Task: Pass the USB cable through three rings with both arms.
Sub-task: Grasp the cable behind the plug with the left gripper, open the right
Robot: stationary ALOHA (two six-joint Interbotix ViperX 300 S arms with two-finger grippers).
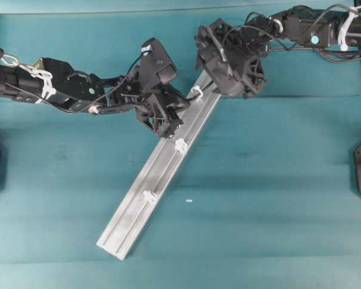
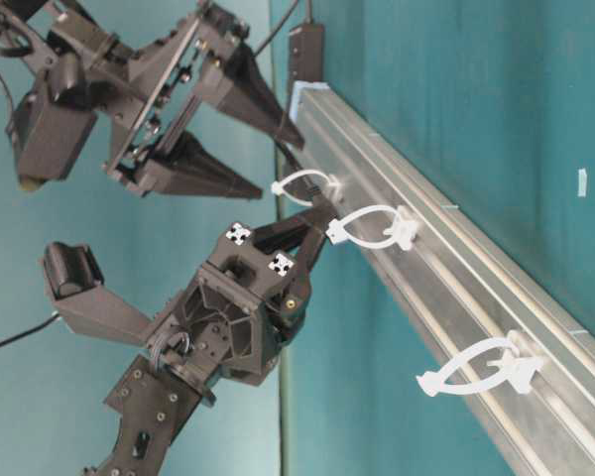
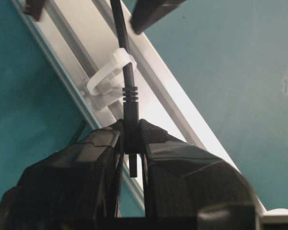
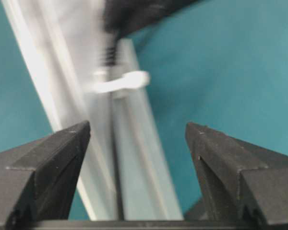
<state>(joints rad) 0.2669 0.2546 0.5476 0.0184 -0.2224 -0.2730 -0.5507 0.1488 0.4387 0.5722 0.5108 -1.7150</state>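
Overhead: rail [image 1: 159,174] diagonal on table; both claws at upper ring [image 1: 197,92]. Two rings [image 1: 181,145] below unthreaded.

Table-level: right claw [image 2: 263,154] wide, holding nothing. Left claw [image 2: 302,243] between first two rings.

Left wrist: left claw [image 3: 133,143] clamped on cable [image 3: 129,103] plug, holding it just past ring [image 3: 110,76]. Cable axis along rail, plug toward camera.

Right wrist: right claw [image 4: 137,139] spread; cable [image 4: 116,163] runs between fingers, apparently released for handover.

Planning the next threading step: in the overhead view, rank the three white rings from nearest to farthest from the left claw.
1. Upper ring, just up-right of the left claw, near the rail's top.
2. Middle ring, just below the claw.
3. Lower ring, toward the rail's bottom-left end.

The first two are close to call.
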